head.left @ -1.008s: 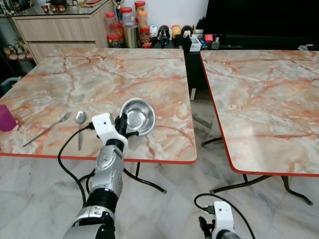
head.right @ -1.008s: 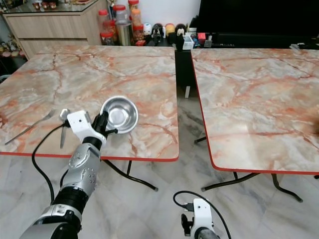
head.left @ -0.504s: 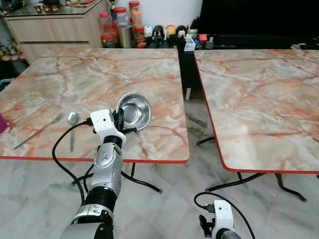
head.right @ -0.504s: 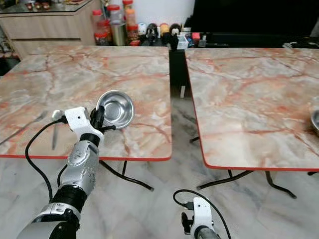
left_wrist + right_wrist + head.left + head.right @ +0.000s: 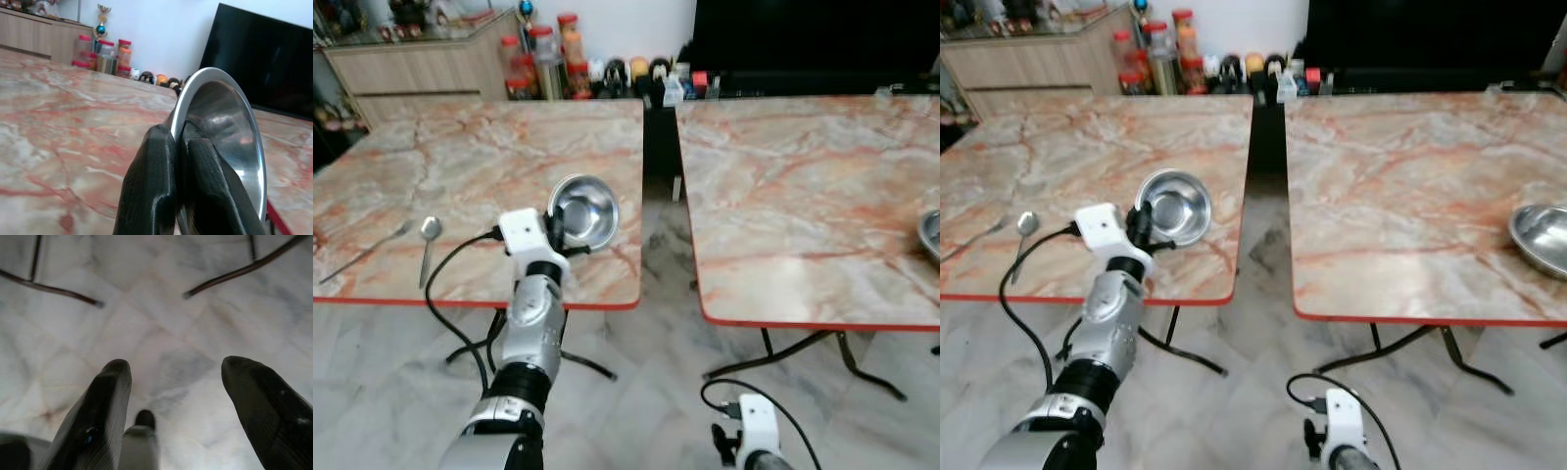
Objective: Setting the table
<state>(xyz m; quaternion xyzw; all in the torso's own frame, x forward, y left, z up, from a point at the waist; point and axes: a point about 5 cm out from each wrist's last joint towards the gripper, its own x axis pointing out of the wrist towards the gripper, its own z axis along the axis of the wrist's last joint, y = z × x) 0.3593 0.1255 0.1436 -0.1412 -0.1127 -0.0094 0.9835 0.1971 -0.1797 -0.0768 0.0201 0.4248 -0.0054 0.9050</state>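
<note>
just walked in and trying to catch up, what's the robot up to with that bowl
The robot is setting the table. Its left tool is shut on the rim of a steel bowl, holding it tilted above the near right part of the left marble table. A spoon and a fork lie on that table to the bowl's left. A second steel bowl sits on the right table. The right tool hangs open over the floor.

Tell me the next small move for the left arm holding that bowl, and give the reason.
Probably carry it right, toward the right-hand table. The left gripper is pinching the rim of the steel bowl, tilted on edge above the left table, where a spoon and fork already lie.
</note>
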